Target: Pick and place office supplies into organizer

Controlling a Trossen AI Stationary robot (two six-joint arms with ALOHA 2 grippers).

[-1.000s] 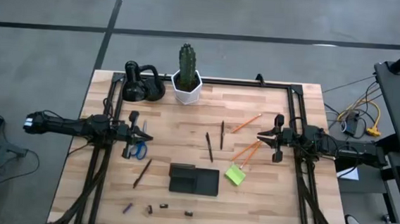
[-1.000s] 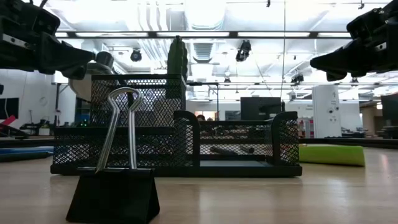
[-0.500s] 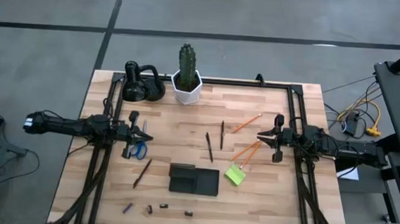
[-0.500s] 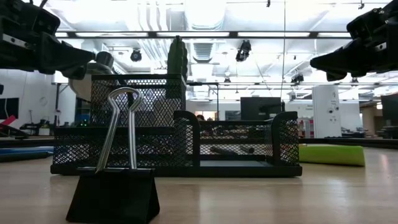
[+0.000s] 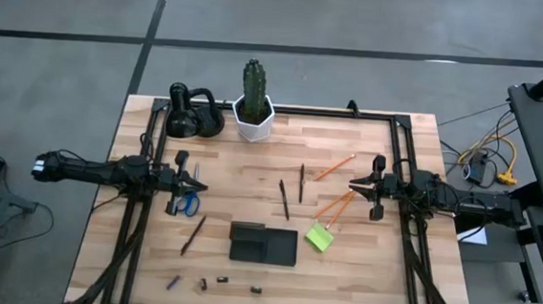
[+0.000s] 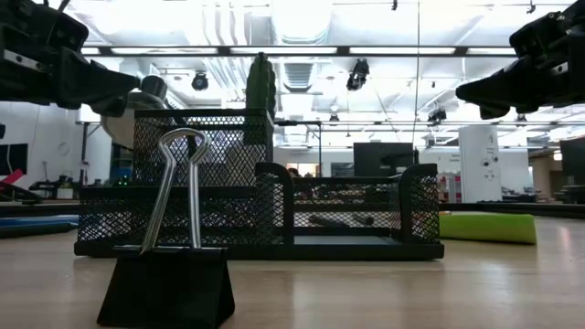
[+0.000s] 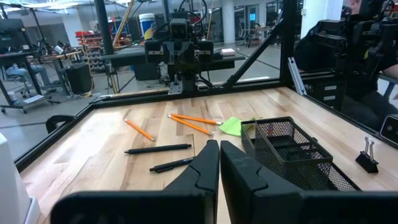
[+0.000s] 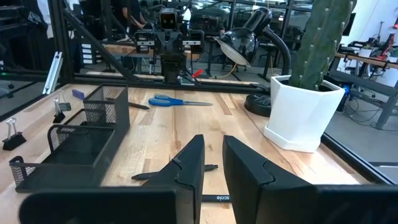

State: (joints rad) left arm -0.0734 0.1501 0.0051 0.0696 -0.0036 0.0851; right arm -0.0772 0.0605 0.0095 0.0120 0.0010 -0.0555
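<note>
Right gripper [image 5: 353,187] parked right of centre, fingers slightly parted, nothing held. Pencils [image 5: 337,205] just beside and below tip, axis diagonal. Organizer [image 5: 263,244] lower centre. Left gripper [image 5: 197,186] pressed shut, over scissors [image 5: 185,203], far from pencils.

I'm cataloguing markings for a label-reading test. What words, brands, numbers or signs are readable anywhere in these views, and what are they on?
"scole": uncertain, only these white letters show, on the dark pen lying between the right end effector's fingers in the right wrist view; the rest is hidden.
Organizer, sticky-note pad, scissors, white cactus pot: no print visible.
Room signage behind the table: too small to read.
</note>
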